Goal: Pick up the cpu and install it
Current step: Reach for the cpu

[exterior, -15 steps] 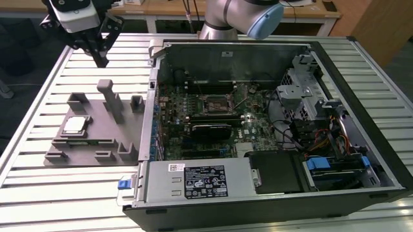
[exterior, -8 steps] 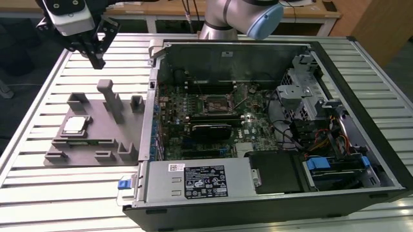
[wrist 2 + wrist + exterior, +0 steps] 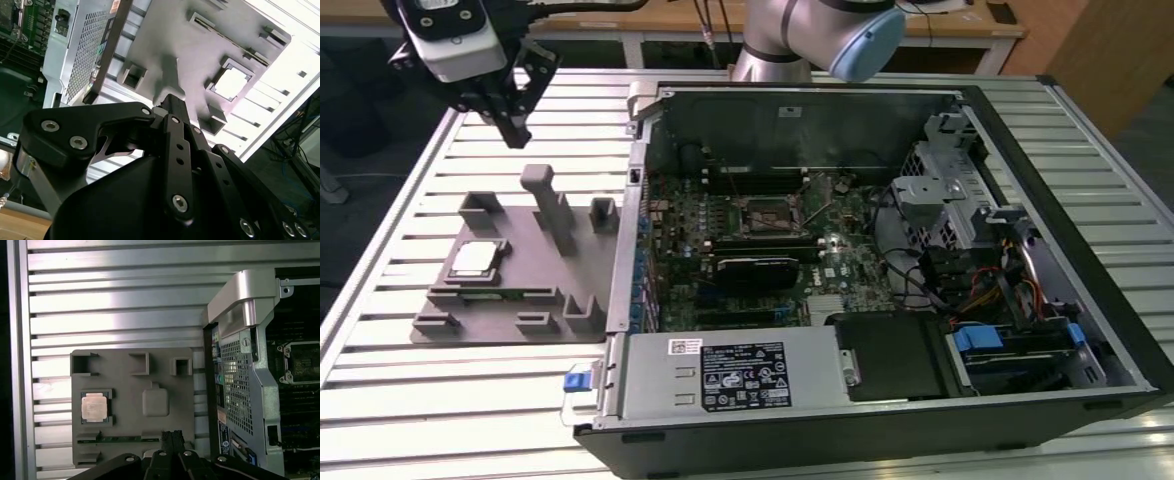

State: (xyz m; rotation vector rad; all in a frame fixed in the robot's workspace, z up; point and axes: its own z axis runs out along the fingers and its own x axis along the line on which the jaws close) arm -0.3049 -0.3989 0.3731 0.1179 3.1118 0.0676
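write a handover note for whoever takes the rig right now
Gripper: shut, empty, up in the air near the tray, touching nothing.
Cpu: lying flat in a tray pocket, outside the case.
Socket: on the board inside the case, looks empty.
Done: nothing that shows.
Left: cpu not yet picked up, not yet installed.

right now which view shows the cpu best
The first wrist view: the cpu faces the camera squarely, unobstructed. The exterior view shows it at a slant; in the second wrist view it glares white.
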